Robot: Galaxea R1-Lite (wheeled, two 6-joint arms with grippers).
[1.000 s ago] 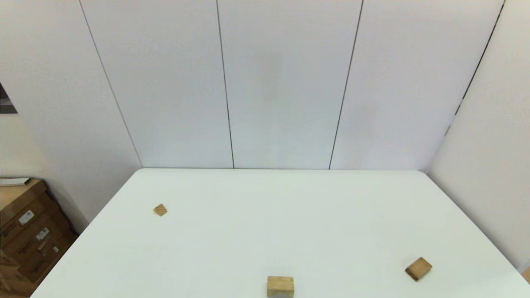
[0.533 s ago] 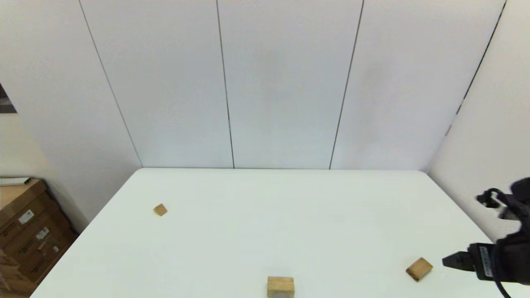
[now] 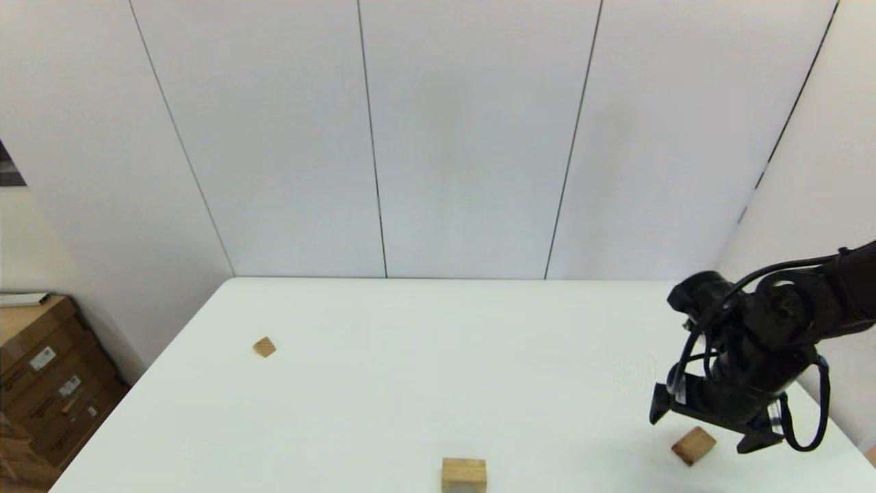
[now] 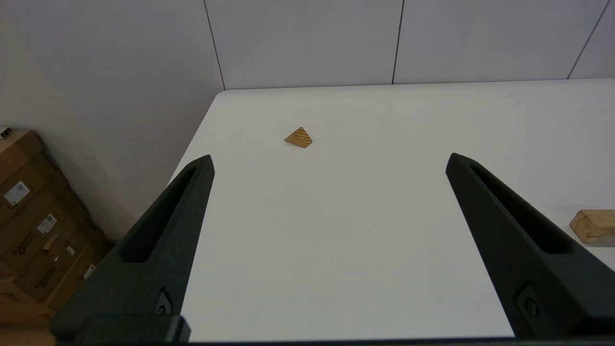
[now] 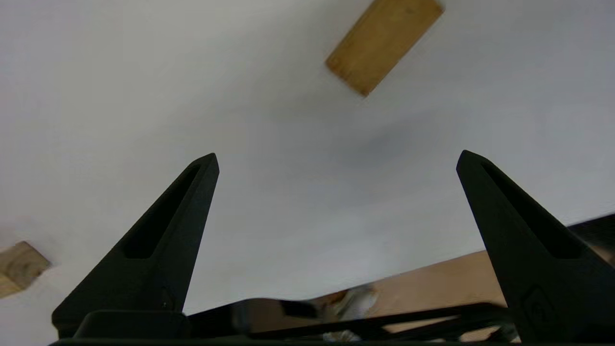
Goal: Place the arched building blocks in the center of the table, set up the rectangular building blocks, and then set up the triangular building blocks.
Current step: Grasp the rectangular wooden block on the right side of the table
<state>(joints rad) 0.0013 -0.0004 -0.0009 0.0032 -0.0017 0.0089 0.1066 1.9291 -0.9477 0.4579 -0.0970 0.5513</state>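
Observation:
The pale arched block (image 3: 464, 474) lies at the near middle edge of the white table (image 3: 438, 342); it also shows in both wrist views (image 4: 593, 225) (image 5: 19, 266). Far to the left sits the small triangular wedge (image 3: 264, 347) (image 4: 298, 138). At the near right lies the darker rectangular slab (image 3: 693, 445) (image 5: 383, 44). My right gripper (image 3: 705, 430) (image 5: 336, 161) hovers open just above and behind that slab, pointing down, with nothing between its fingers. The left gripper (image 4: 329, 161) is out of the head view; it is open and empty over the table's near left.
Stacked cardboard boxes (image 3: 41, 383) (image 4: 33, 216) stand on the floor left of the table. White wall panels (image 3: 472, 137) close off the back and right sides. The table's right edge (image 3: 831, 431) runs close to the right arm.
The right arm has come in from the right edge and swung over the table, ending above the rectangular slab. None of the three blocks has moved.

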